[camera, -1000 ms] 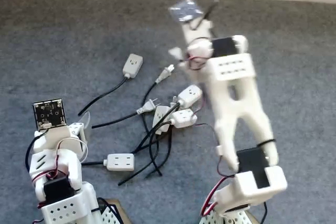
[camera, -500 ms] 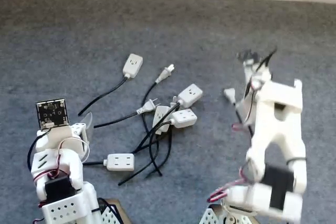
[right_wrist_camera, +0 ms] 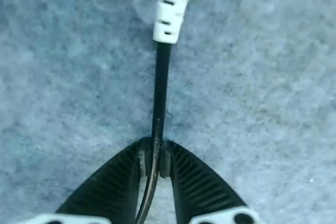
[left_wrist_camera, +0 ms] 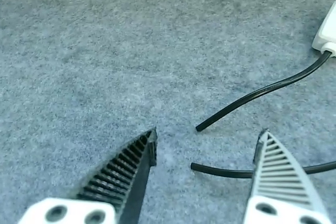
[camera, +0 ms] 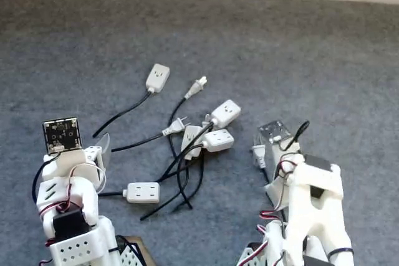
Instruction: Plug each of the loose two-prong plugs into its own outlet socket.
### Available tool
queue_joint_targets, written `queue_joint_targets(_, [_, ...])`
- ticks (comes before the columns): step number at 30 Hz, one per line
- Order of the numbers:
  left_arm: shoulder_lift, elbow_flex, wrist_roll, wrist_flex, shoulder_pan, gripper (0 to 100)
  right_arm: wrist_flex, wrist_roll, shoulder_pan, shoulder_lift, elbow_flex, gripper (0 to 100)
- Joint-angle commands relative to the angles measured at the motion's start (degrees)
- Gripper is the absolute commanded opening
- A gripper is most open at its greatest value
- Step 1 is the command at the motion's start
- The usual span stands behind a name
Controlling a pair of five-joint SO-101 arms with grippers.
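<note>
1. Right arm [camera: 312,207] has swung back from the far side of the carpet [camera: 336,60] to its own base, bringing the plug [camera: 257,153] with it. The left arm [camera: 65,194] has not stirred.
2. From above, the white plug sits just ahead of the right arm's front end, low over the carpet. It is off to the right arm's side of the tangle of leads and sockets.
3. Up close, the right pincer [right_wrist_camera: 155,149] is clenched on the black cord [right_wrist_camera: 160,87] a little behind the plug's ribbed collar. The cord runs straight out from the tips, so the plug's long axis lies in line with the pincer.
4. The nearest socket [camera: 218,140] lies near the plug, toward the left arm's side, with a second socket [camera: 225,113] just beyond it. The plug seems to point away from the base rather than across at them, so I'd say the next move turns on swinging that axis round to face a socket. Which way the prongs face I cannot tell.
5. The left pincer [left_wrist_camera: 207,135] is released and spread wide over bare carpet, with two cord ends [left_wrist_camera: 198,127] lying between its tips. The right arm is the nearer to those two sockets, and it already has the plug.
</note>
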Motion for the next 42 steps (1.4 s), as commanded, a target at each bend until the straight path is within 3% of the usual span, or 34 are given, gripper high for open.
queue_joint_targets(1, [-0.22, -0.22, -0.26, -0.88, 1.10, 30, -0.31, 3.96, 2.51, -1.54, 0.48, 0.9])
queue_joint_targets(5, [-0.22, -0.22, -0.26, -0.88, 1.10, 30, 0.75, -1.14, 1.71, -1.54, -5.05, 3.8])
queue_joint_targets(9, [-0.22, -0.22, -0.26, -0.88, 1.10, 30, 10.07, -2.90, -1.19, -1.54, -13.58, 18.0])
queue_joint_targets(12, [-0.22, -0.22, -0.26, -0.88, 1.19, 30, 13.76, -6.59, -6.90, -0.84, -20.79, 23.6])
queue_joint_targets(19, [-0.22, -0.22, -0.26, -0.88, 1.19, 30, 9.45, -18.02, -21.41, -0.48, -25.54, 23.7])
queue_joint_targets(26, [-0.22, -0.13, -0.26, -0.70, 1.19, 30, -1.01, -21.80, -21.14, 16.48, -25.54, 23.8])
queue_joint_targets(32, [-0.22, -0.13, -0.26, -0.79, 1.19, 30, -1.71, -21.54, -16.04, 34.59, -35.65, 23.8])
queue_joint_targets(39, [-0.22, -0.13, -0.26, -0.88, 1.19, 30, -0.57, -21.36, -15.96, 37.23, -37.85, 23.5])
queue_joint_targets(42, [-0.22, -0.13, -0.26, -0.88, 1.19, 30, 1.80, -21.36, -16.22, 37.32, -37.76, 18.0])
